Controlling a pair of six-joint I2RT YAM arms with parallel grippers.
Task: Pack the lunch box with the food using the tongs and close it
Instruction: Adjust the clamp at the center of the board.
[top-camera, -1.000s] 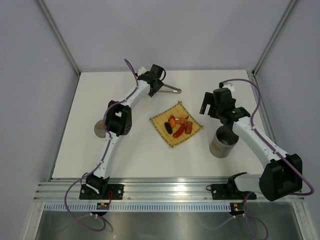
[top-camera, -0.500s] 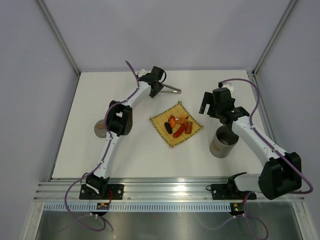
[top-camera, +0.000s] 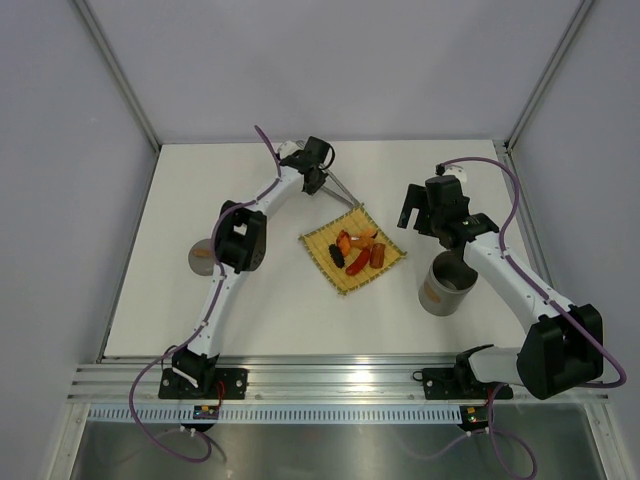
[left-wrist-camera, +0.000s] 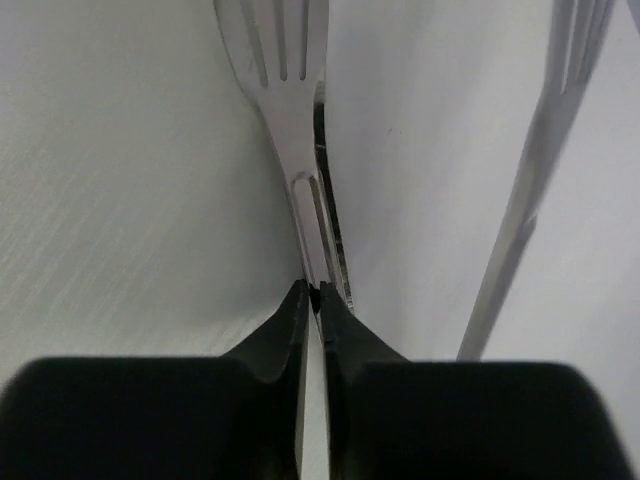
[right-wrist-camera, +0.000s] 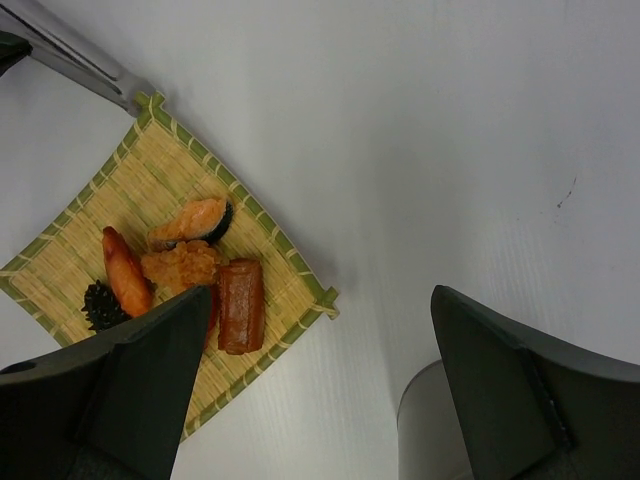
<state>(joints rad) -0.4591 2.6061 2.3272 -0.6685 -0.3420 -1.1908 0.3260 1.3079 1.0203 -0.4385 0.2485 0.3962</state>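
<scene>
The slim silver tongs (top-camera: 342, 192) slant from the back of the table down toward the yellow mat's far corner. My left gripper (top-camera: 320, 172) is shut on them; in the left wrist view its jaws (left-wrist-camera: 312, 290) pinch one thin slotted arm (left-wrist-camera: 290, 80), and the other arm (left-wrist-camera: 530, 170) stands apart to the right. The food (top-camera: 357, 250), orange, red and one dark piece, lies on the mat (right-wrist-camera: 190, 270). The grey lunch box (top-camera: 447, 285) stands upright right of the mat. My right gripper (top-camera: 415, 215) hangs open above bare table between them (right-wrist-camera: 320, 300).
A yellow woven mat (top-camera: 348, 280) lies at mid-table (right-wrist-camera: 130, 180). A shallow round grey lid (top-camera: 203, 257) sits at the left, partly behind the left arm. The lunch box's rim (right-wrist-camera: 425, 440) shows just below my right finger. Frame posts and walls border the table.
My left gripper has shut on the tongs. They lay level along the back; now their free end has swung toward the mat. The right arm has not moved.
</scene>
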